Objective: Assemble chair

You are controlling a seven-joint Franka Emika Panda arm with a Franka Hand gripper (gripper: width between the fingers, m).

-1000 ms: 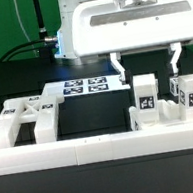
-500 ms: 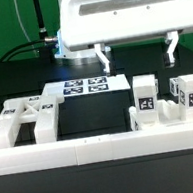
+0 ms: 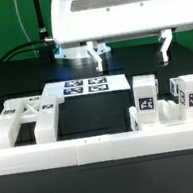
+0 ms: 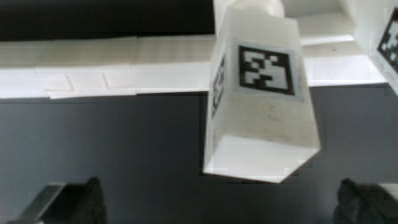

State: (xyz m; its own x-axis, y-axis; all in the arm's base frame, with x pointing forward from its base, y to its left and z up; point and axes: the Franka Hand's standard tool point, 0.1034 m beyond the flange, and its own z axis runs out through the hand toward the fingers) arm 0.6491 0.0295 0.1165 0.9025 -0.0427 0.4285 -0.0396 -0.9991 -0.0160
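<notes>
gripper (image 3: pixel 131 50): spread wide, empty, hanging above the table (image 3: pixel 92 115)
chair block (image 3: pixel 145 97): upright at 6 o'clock of gripper, untouched
chair panel (image 3: pixel 27 118): flat at 9 o'clock of chair block

Black table (image 3: pixel 99 112) carries marker board (image 3: pixel 86 86), chair pieces (image 3: pixel 27 118), probably border rail (image 3: pixel 73 154).

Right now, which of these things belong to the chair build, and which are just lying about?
Chair build: left panel, upright block, right block.
Lying about: marker board, front rail.
</notes>
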